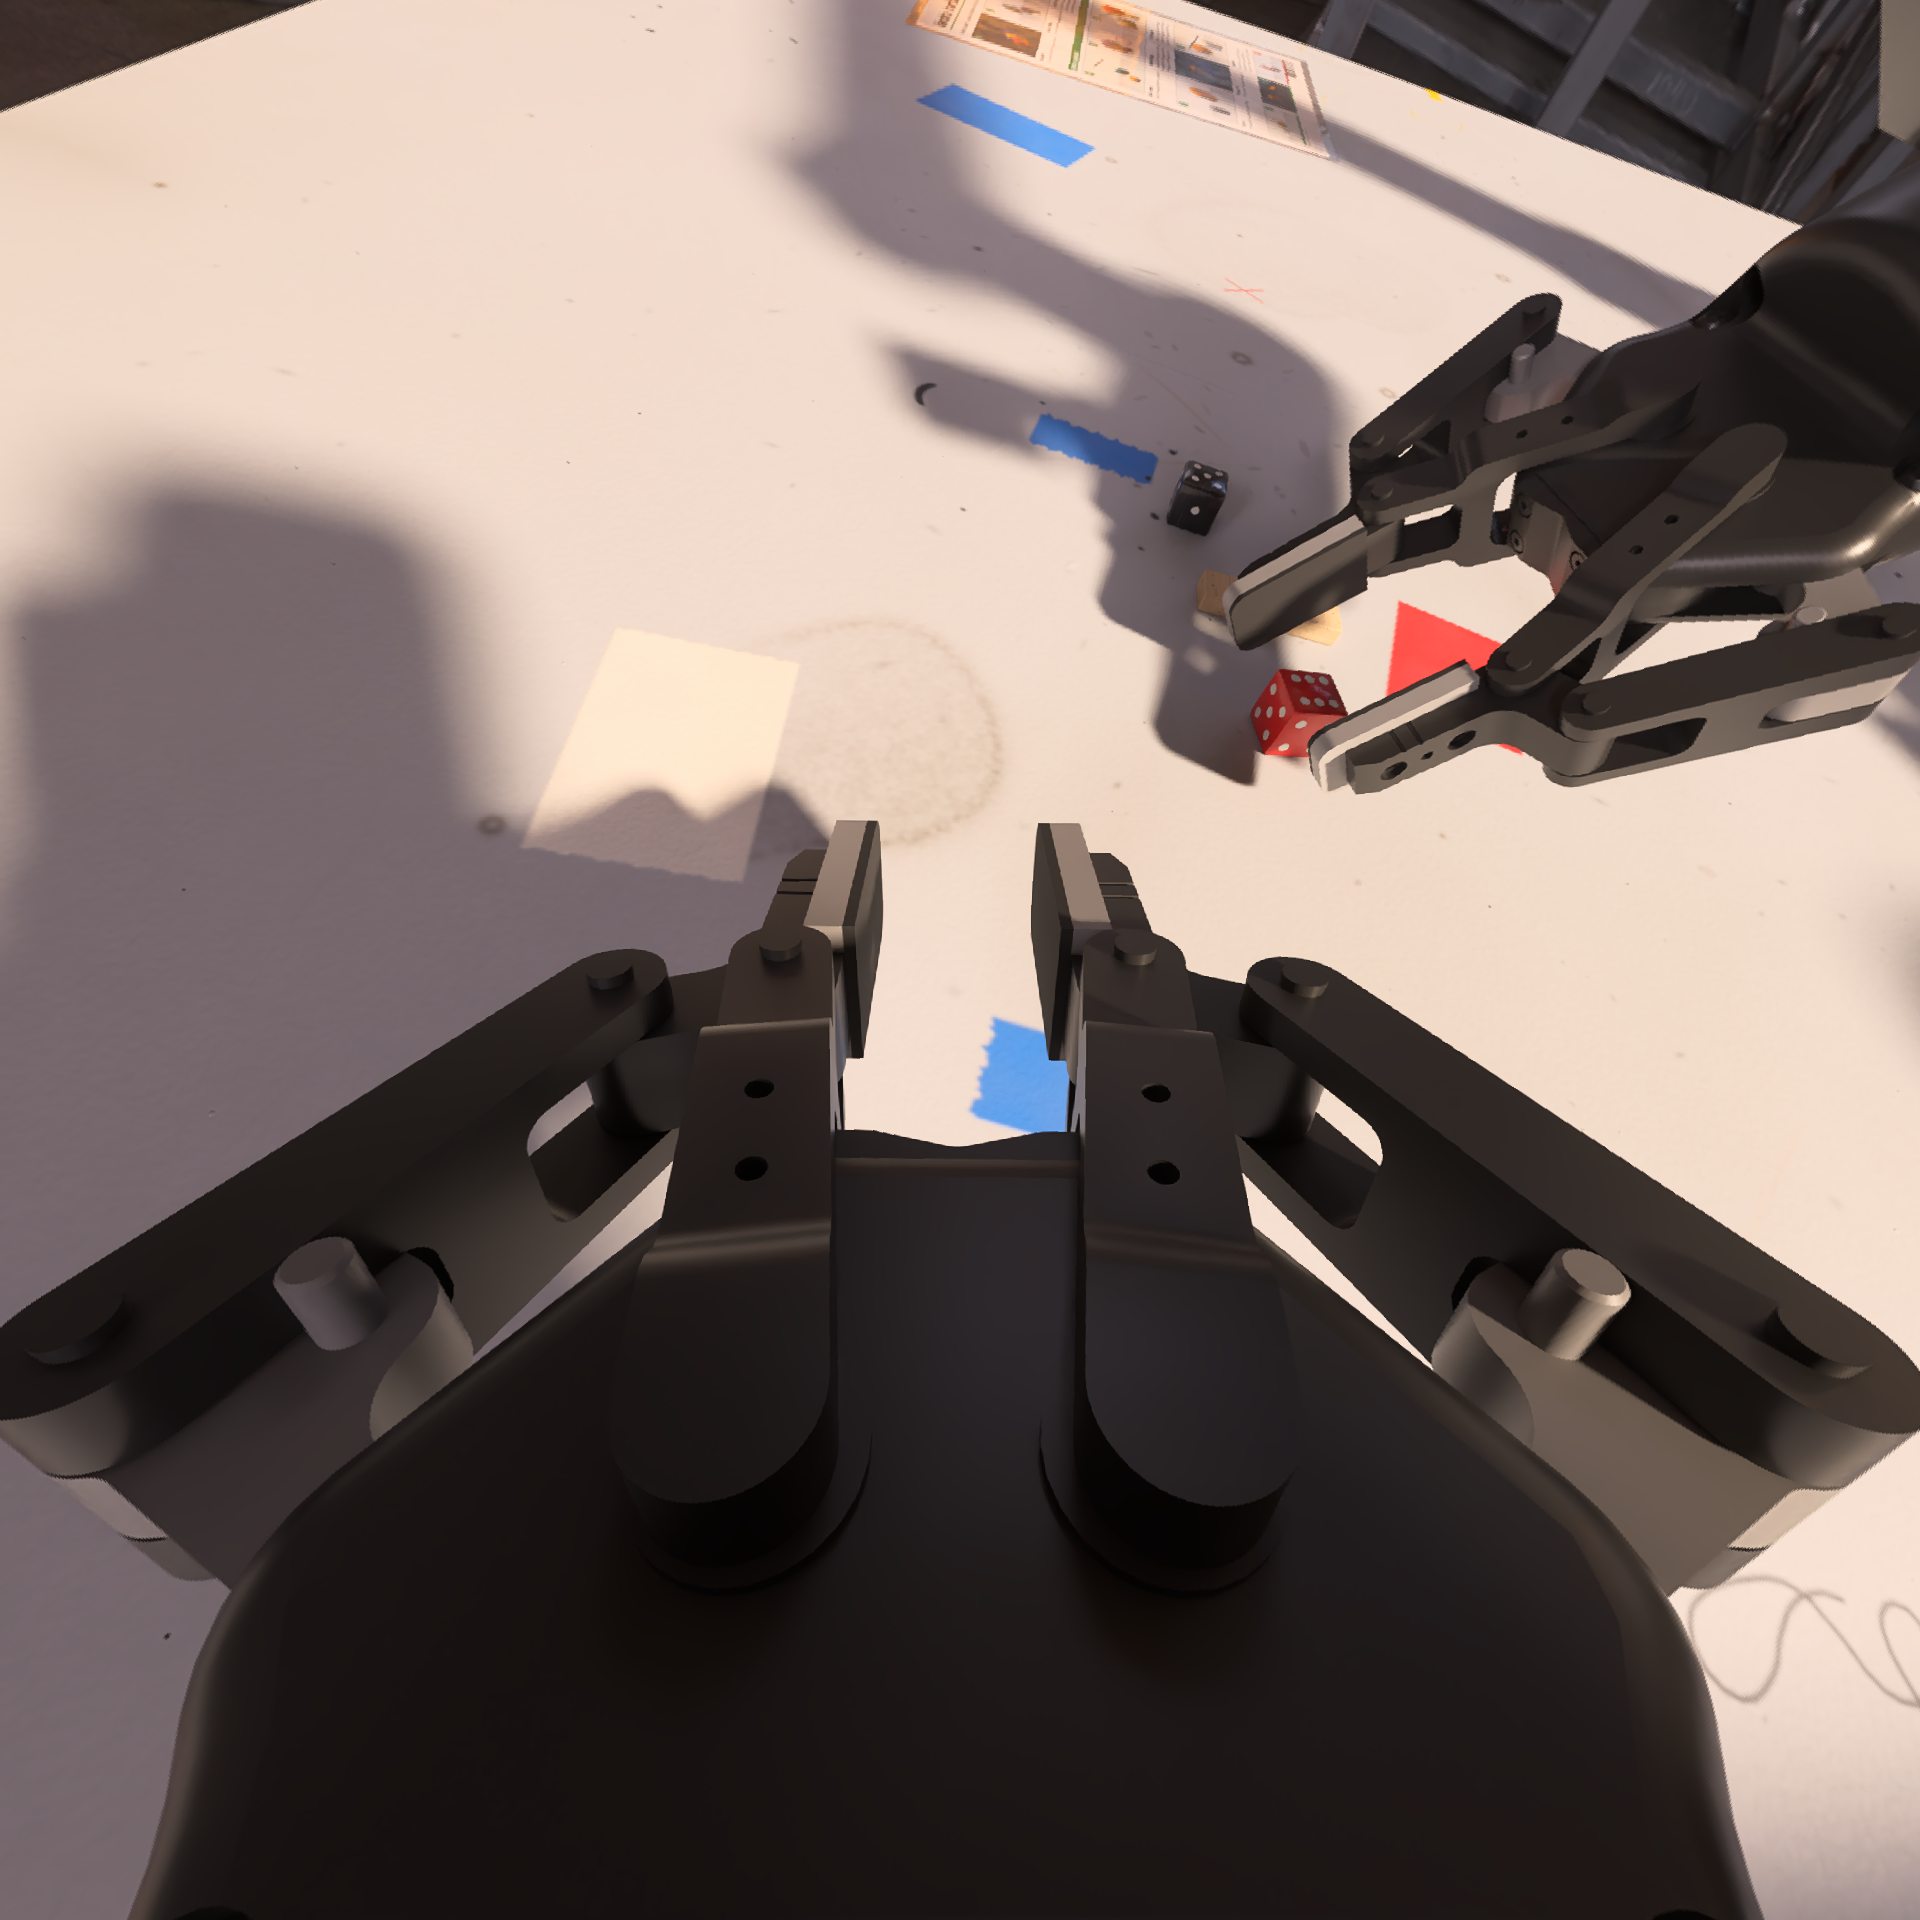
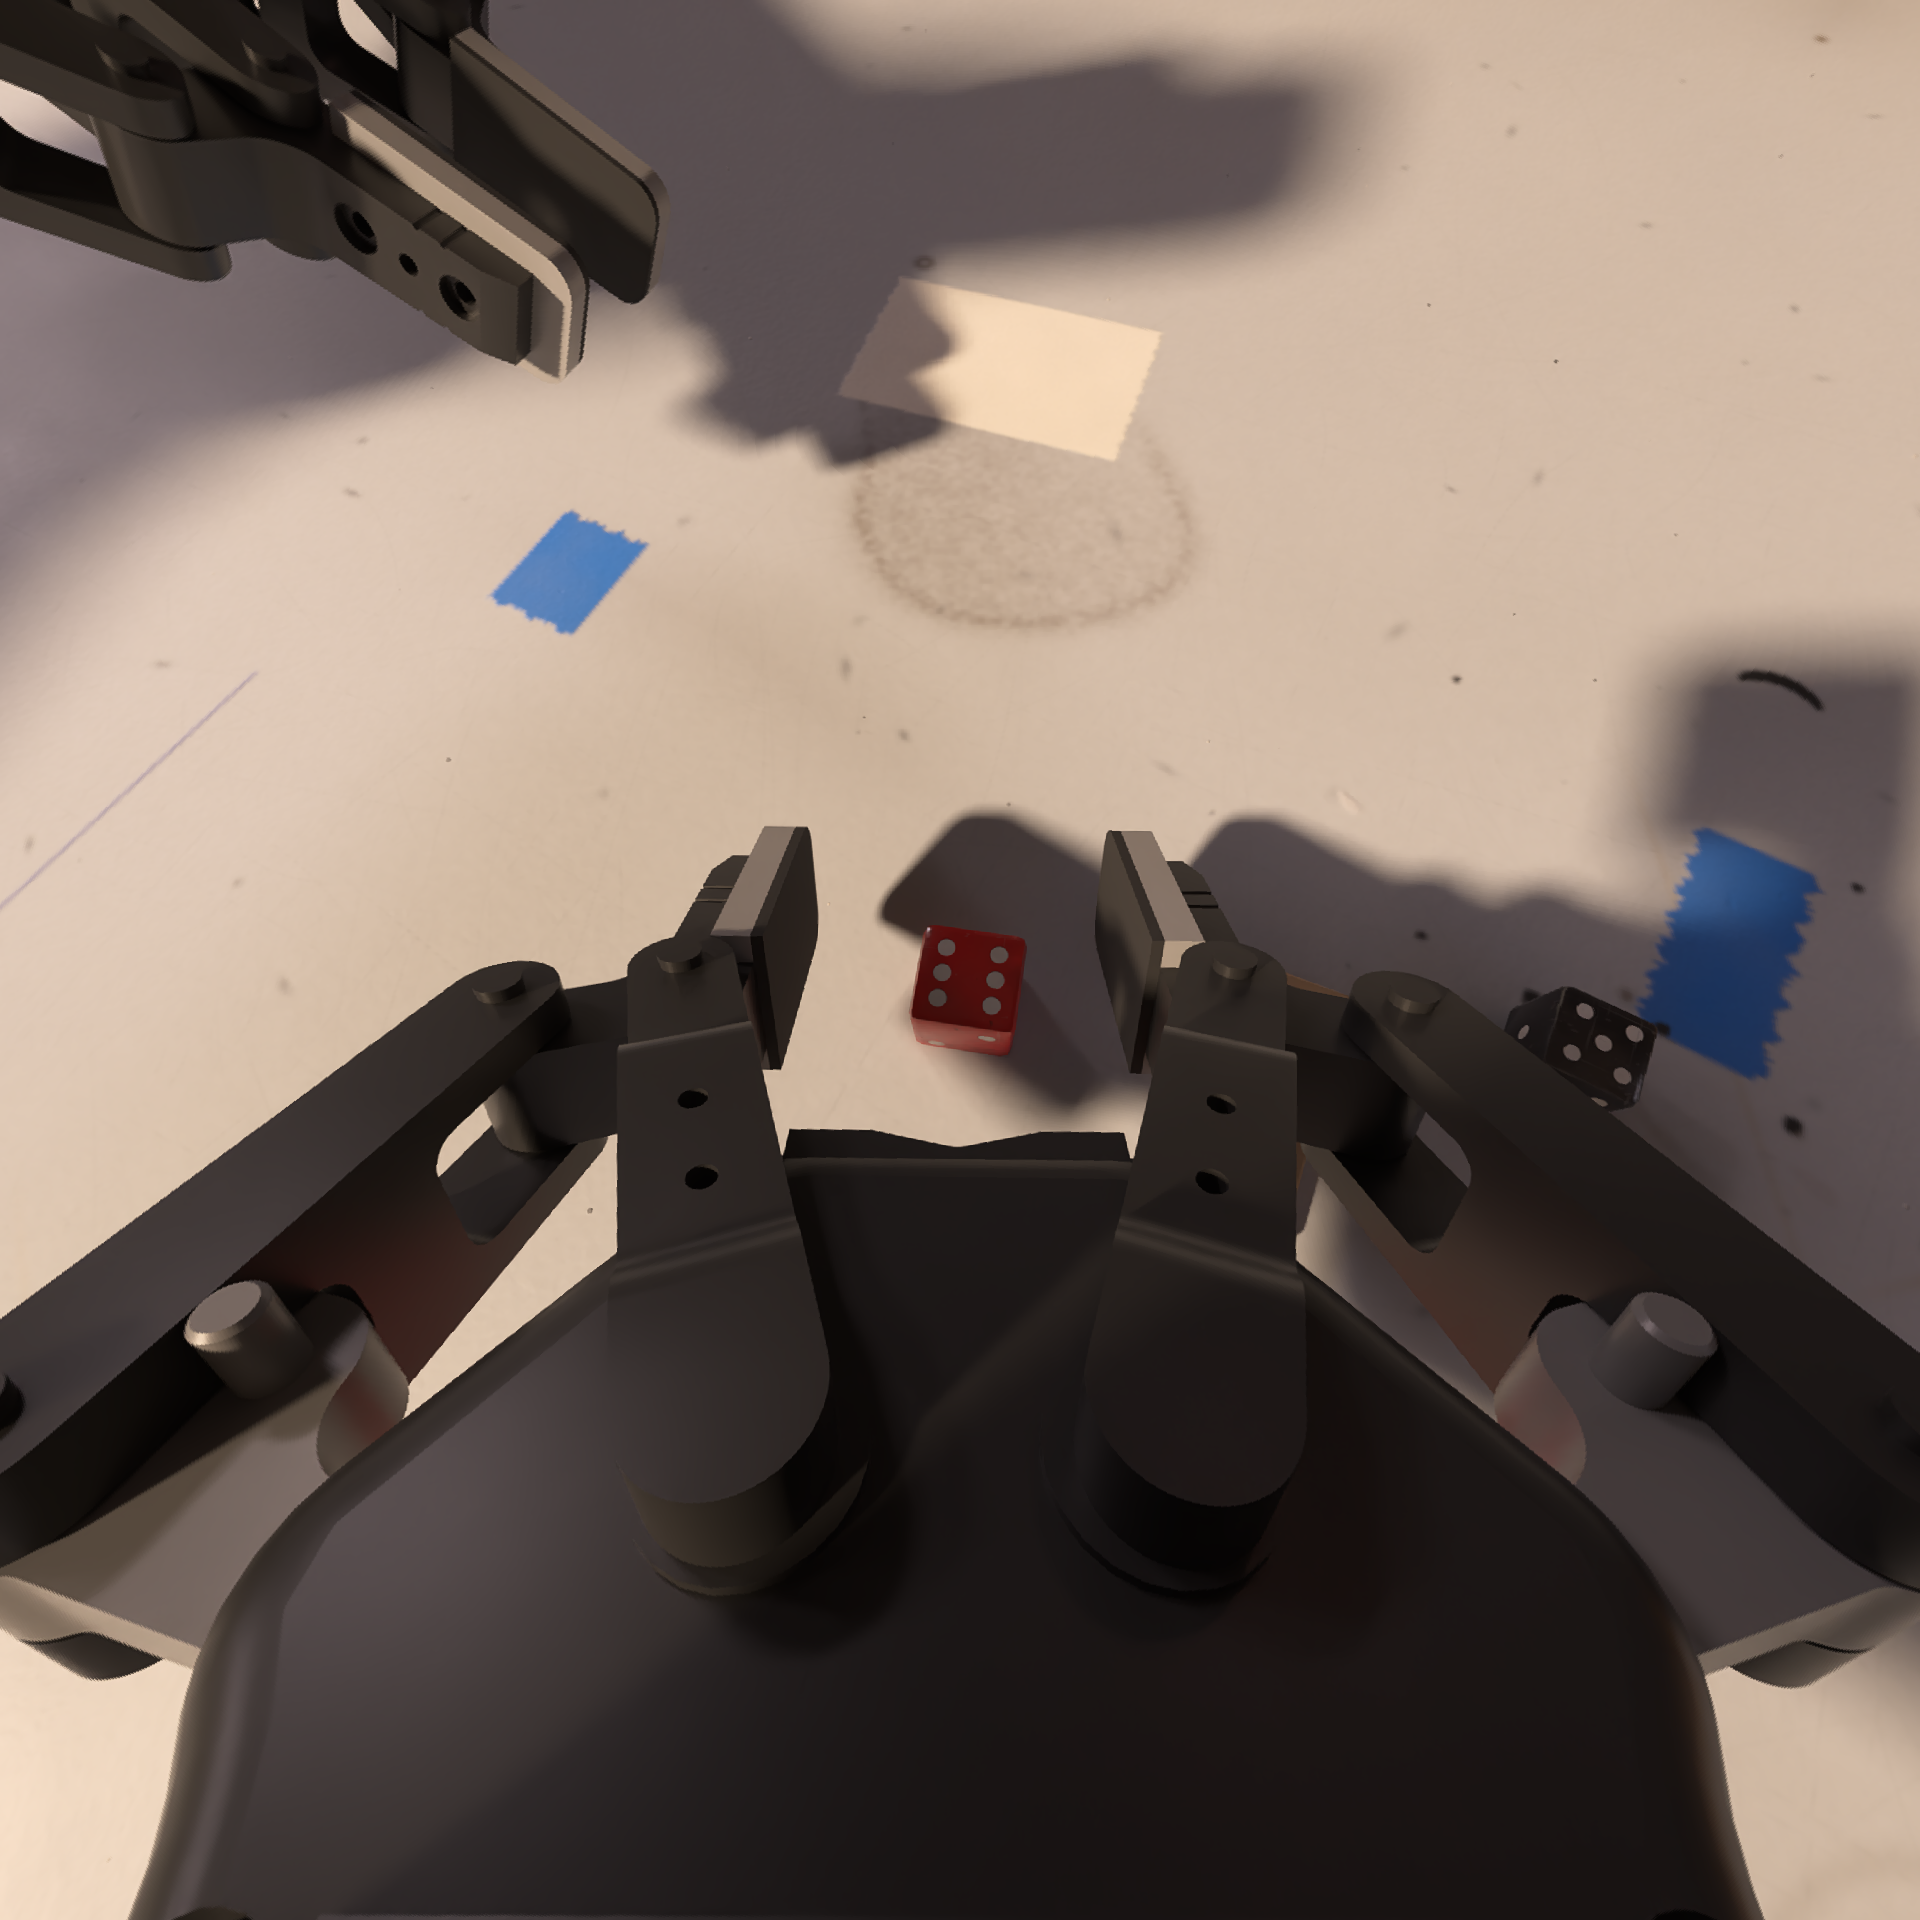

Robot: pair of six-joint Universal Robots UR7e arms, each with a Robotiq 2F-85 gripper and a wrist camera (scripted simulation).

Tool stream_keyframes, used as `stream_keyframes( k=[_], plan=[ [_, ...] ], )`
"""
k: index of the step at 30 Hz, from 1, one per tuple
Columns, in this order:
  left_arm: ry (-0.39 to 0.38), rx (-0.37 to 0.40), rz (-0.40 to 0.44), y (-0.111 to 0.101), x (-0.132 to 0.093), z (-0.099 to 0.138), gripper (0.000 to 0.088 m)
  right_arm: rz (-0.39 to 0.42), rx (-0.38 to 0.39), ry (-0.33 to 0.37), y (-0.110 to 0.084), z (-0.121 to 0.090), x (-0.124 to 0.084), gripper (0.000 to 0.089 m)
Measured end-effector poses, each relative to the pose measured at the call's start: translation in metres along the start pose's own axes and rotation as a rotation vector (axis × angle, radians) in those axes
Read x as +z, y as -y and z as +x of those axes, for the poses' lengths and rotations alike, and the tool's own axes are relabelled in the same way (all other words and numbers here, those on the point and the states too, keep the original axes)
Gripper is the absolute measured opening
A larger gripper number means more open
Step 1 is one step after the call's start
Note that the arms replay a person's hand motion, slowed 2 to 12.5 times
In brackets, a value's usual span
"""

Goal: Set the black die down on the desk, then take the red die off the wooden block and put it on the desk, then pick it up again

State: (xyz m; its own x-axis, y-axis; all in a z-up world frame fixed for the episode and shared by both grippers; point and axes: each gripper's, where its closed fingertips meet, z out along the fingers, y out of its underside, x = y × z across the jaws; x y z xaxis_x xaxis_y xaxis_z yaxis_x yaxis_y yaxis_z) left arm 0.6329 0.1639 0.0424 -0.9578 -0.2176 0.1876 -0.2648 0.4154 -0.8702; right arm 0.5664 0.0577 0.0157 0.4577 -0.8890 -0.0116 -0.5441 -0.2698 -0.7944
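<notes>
The red die point(image 2: 968, 987) rests on the white desk point(image 2: 312, 831), between the open fingers of my right gripper point(image 2: 956, 873), which touch nothing. In the left wrist view the red die point(image 1: 1297, 710) lies between the right gripper's point(image 1: 1283, 691) fingertips. The black die point(image 2: 1584, 1044) sits on the desk to the right, beside blue tape; it also shows in the left wrist view point(image 1: 1197, 497). The wooden block point(image 1: 1214, 592) is mostly hidden behind the right gripper's upper finger. My left gripper point(image 1: 956, 862) is open and empty, hovering over the desk away from both dice.
Blue tape pieces point(image 1: 1093, 449) point(image 2: 569, 571) point(image 1: 1003, 125), a cream paper patch point(image 1: 670, 748), a round stain point(image 1: 894, 727) and a red triangle point(image 1: 1439, 644) mark the desk. A printed sheet point(image 1: 1132, 62) lies near the far edge. The left gripper point(image 2: 582, 270) hangs at upper left in the right wrist view.
</notes>
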Motion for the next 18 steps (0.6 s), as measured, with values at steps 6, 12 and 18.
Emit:
stream_keyframes(
  k=[6, 12, 18],
  plan=[
    [-0.005, -0.003, -0.009, -0.0011, 0.0007, 0.0004, 0.0266, 0.001, -0.001, -0.002, 0.0003, 0.0002, -0.0001, 0.0486],
    [-0.003, -0.001, -0.007, -0.0008, 0.0006, 0.0003, 0.0267, -0.005, 0.000, -0.001, -0.0005, 0.0000, 0.0004, 0.0484],
    [-0.004, -0.003, -0.004, -0.0005, 0.0003, 0.0002, 0.0266, -0.008, 0.001, 0.002, -0.0007, -0.0001, 0.0007, 0.0481]
  ],
)
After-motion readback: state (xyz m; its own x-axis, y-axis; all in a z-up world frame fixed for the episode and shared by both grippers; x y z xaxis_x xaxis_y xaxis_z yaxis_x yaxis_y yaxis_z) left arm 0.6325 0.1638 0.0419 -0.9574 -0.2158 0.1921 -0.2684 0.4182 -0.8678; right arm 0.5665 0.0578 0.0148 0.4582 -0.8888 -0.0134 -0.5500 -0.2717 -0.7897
